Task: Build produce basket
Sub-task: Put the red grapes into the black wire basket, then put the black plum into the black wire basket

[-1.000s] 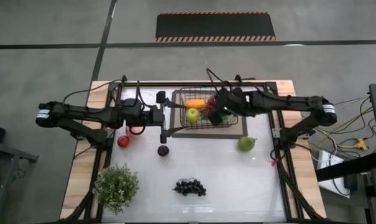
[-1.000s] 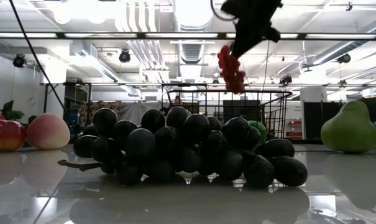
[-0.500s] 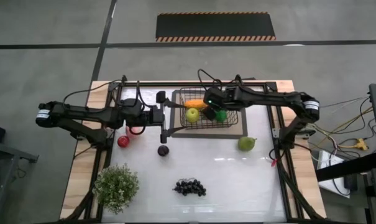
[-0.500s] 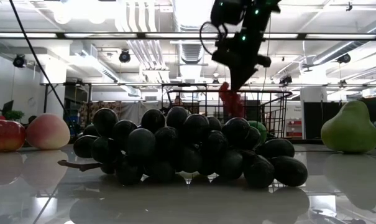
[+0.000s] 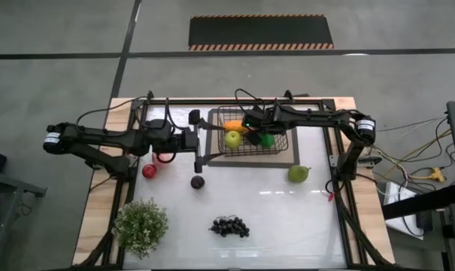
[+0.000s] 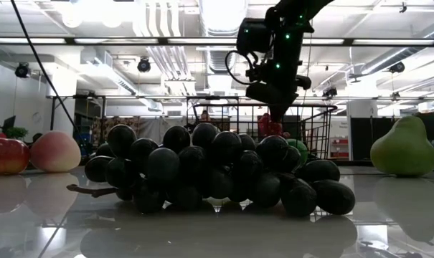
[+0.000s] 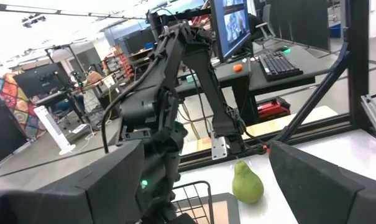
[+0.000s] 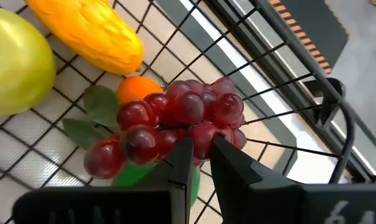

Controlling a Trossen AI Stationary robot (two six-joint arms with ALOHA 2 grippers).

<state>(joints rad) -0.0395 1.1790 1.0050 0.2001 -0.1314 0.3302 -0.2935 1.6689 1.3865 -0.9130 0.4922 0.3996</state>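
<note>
- The right tool (image 8: 197,163) pinches the red grapes (image 8: 175,121) and holds them low inside the basket (image 5: 251,148), right above the orange and the green item beside it.
- Letting go drops them straight in.
- The left tool (image 7: 200,186), open, waits beside the basket.
</note>
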